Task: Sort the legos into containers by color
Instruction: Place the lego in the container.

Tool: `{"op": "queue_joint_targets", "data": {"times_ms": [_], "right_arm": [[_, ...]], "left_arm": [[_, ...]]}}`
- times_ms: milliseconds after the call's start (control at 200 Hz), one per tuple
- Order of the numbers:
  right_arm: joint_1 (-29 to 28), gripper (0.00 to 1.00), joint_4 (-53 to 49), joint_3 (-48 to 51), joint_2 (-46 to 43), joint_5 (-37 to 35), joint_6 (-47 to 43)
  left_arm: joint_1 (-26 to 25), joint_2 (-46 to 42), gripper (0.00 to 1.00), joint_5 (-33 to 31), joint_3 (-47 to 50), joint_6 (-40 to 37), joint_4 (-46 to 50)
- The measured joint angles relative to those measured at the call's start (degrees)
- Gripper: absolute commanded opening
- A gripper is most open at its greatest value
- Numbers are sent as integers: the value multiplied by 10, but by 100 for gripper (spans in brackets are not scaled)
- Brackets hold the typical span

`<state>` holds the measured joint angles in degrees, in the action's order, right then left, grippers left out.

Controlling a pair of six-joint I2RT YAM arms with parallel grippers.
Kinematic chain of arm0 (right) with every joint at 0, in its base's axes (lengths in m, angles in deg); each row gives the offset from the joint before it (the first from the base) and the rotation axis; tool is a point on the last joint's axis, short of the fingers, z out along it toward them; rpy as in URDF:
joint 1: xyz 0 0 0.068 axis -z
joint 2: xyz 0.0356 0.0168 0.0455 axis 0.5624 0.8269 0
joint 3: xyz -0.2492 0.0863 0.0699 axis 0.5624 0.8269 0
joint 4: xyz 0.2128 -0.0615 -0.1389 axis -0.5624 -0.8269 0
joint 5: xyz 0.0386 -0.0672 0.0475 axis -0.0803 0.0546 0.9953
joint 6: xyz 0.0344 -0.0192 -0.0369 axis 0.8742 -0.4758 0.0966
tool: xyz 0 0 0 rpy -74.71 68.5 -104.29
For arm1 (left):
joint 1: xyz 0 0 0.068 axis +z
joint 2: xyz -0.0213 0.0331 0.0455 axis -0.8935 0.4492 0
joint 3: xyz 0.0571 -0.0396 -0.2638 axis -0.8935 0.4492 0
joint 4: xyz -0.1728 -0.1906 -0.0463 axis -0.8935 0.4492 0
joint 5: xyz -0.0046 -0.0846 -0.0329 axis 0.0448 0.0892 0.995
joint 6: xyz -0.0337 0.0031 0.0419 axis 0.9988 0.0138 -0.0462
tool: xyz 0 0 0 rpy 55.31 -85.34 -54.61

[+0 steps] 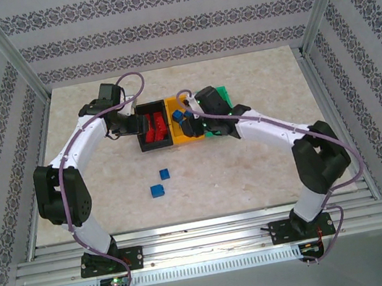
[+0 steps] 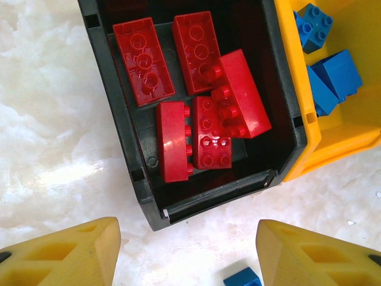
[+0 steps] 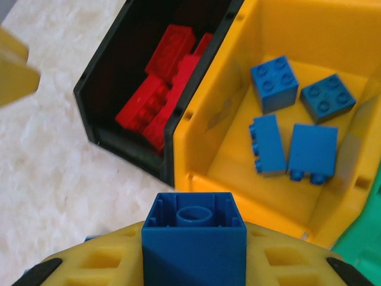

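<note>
Right claw [image 3: 191,265] clamps blue lego [image 3: 193,244] at yellow bin [image 3: 202,149], where blues [image 3: 274,83] belong. Left claw [image 2: 187,241] released, beside black bin [image 2: 128,155] of reds [image 2: 143,59].

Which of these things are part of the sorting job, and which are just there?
Part of the job: black bin, red bricks, orange-yellow bin, blue bricks inside it, blue brick in the right gripper, two loose blue bricks, green bin.
Just there: table, patterned walls, metal rails.

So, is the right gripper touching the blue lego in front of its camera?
Touching. The right wrist view shows the right gripper clamping the blue lego, jaws pressed against both its sides.
</note>
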<state>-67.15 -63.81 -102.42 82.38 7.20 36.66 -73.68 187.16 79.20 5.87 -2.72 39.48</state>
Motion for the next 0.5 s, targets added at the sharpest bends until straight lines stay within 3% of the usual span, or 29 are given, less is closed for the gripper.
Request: {"op": "queue_joint_targets", "data": {"times_ms": [360,500], "right_arm": [[51,35,7,-114,98,34,11],[60,39,0,-157,144,33,8]], "left_arm": [[0,0,62,0,0,0,0],[0,0,62,1,0,0,0]]}}
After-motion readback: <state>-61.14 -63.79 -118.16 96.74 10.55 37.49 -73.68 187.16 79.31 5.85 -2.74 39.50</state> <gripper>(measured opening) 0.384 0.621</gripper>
